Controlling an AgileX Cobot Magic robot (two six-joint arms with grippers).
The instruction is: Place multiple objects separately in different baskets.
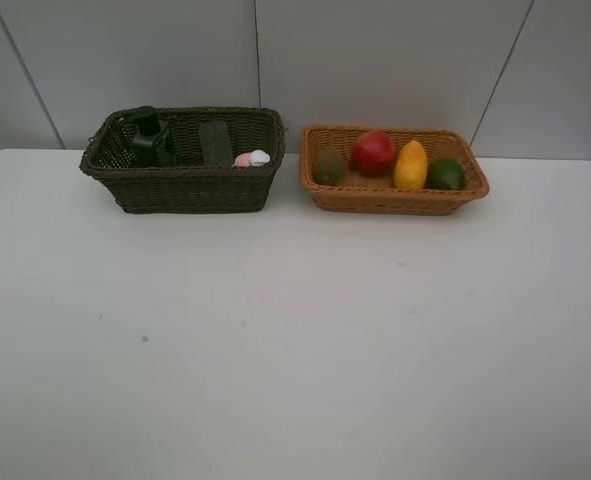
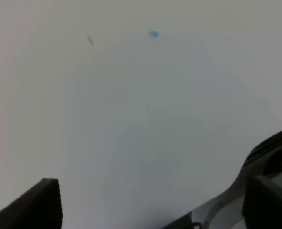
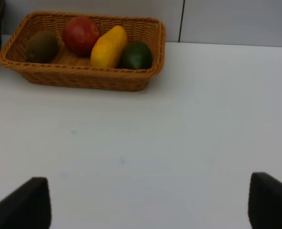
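High view: deep dark olive woven basket (image 1: 182, 160) holds dark green pump bottle (image 1: 149, 136), black eraser block (image 1: 215, 142), small pink bottle (image 1: 243, 159); marker not made out. Shallow orange-tan wicker basket (image 1: 392, 171) holds the fruit. Arms out of frame.

Left wrist: left gripper (image 2: 150, 202) jaws apart, empty, over bare white table (image 2: 141, 105).

Right wrist: right gripper (image 3: 150, 202) spread, empty; yellow mango (image 3: 108, 46) leans on green lime (image 3: 136, 56), so a nudge may roll it.

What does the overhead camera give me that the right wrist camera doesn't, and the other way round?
Only the overhead view shows the whole dark basket with the pump bottle, black block and pink bottle. Only the right wrist view shows the right gripper, fingers spread wide over bare table. Both show the orange basket holding kiwi, pomegranate, mango and lime.
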